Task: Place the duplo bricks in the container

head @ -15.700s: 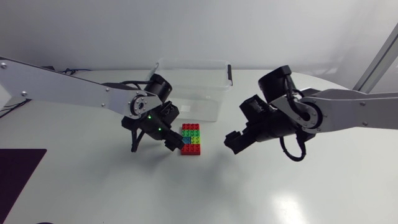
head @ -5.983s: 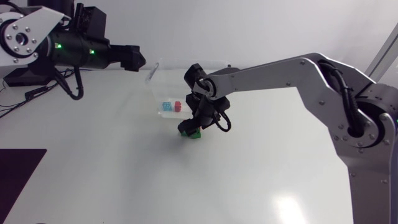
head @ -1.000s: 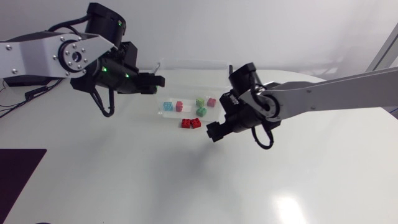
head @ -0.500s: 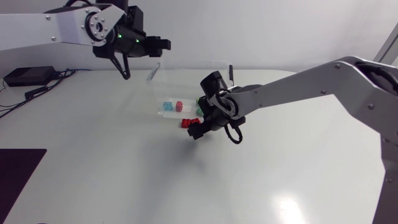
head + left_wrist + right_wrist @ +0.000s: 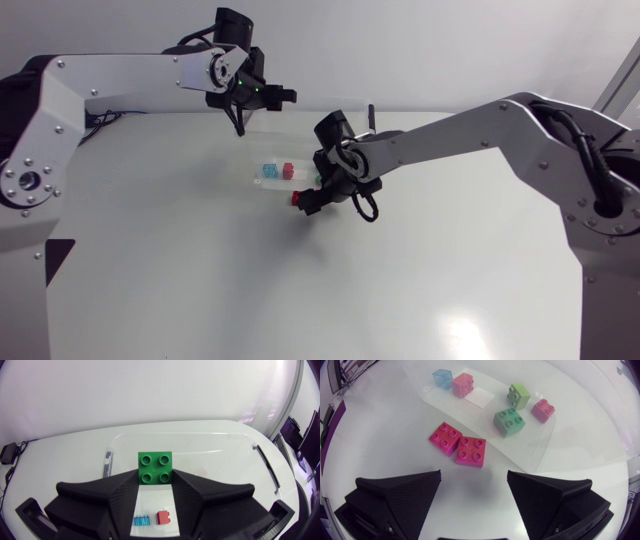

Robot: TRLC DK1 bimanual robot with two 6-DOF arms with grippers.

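The light is bright and soft and comes from above; the white table (image 5: 180,285) shines, with a pale glare spot (image 5: 455,328) near its front edge; a faint grey shadow (image 5: 300,238) lies under the right gripper (image 5: 308,201); in both wrist views the table's edge bends round.

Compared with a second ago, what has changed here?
The right gripper moved left and now hangs open over the two red bricks. The left gripper, shut on a green brick, swung right, over the container. The red bricks stayed put.
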